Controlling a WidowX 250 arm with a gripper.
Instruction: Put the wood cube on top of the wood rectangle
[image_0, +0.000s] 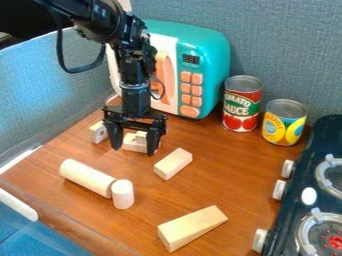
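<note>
End effector (133, 150) pointing down, fingers (153, 142) apart.

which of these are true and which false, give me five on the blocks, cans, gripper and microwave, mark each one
1. The yellow can stands between the red can and the stove. True.
2. The gripper has its fingers pressed together. False: they are spread apart.
3. The short cylinder stands by one end of the long cylinder. True.
4. The wood wedge rests on the stove. False: it lies on the brown table.
5. The toy microwave has orange buttons. True.
</note>
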